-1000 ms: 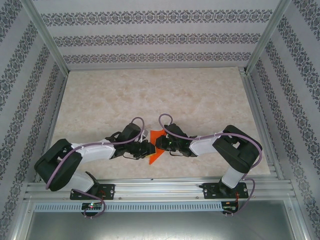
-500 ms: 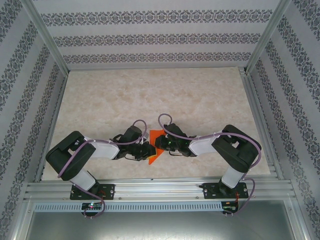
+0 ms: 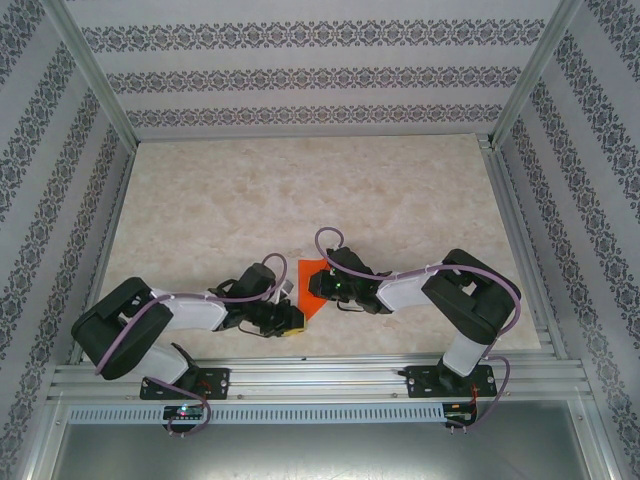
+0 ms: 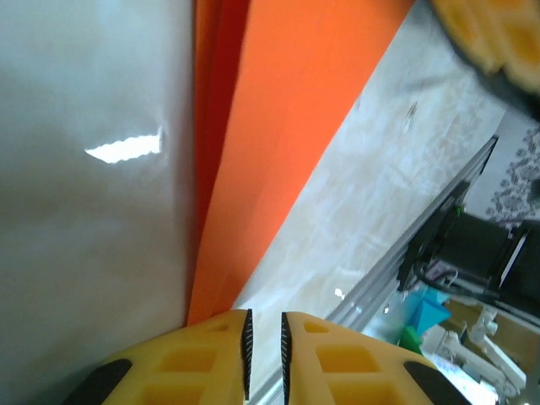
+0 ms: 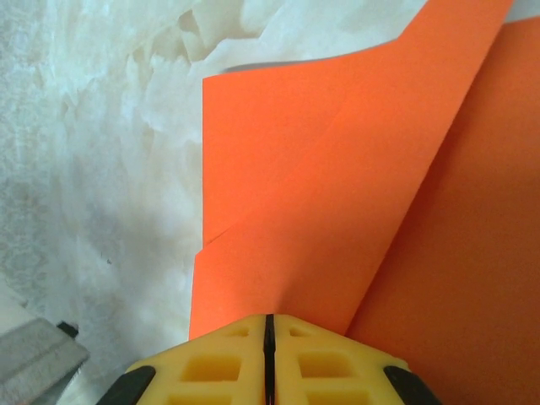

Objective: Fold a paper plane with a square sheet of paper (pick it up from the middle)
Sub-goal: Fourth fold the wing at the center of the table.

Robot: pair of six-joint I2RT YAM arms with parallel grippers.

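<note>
The orange-red paper (image 3: pixel 311 276), folded into layers, lies near the table's front edge between the two grippers. My right gripper (image 3: pixel 320 289) is shut and presses down on top of it. In the right wrist view the fingertips (image 5: pixel 270 319) press down on the folded paper (image 5: pixel 337 211), which shows a diagonal crease and a raised flap. My left gripper (image 3: pixel 291 319) sits just left of and nearer than the paper. In the left wrist view its jaws (image 4: pixel 265 316) stand slightly apart with nothing between them, and the paper (image 4: pixel 287 126) runs alongside the left finger.
The marble-patterned table (image 3: pixel 300 190) stretches away behind the arms. An aluminium rail (image 3: pixel 320 375) runs along the near edge, close to the left gripper. Patterned walls enclose the left, right and far sides.
My left gripper has pulled back from the paper toward the near edge, and its arm has shifted left. The right gripper has stayed shut, pressing down on the paper.
</note>
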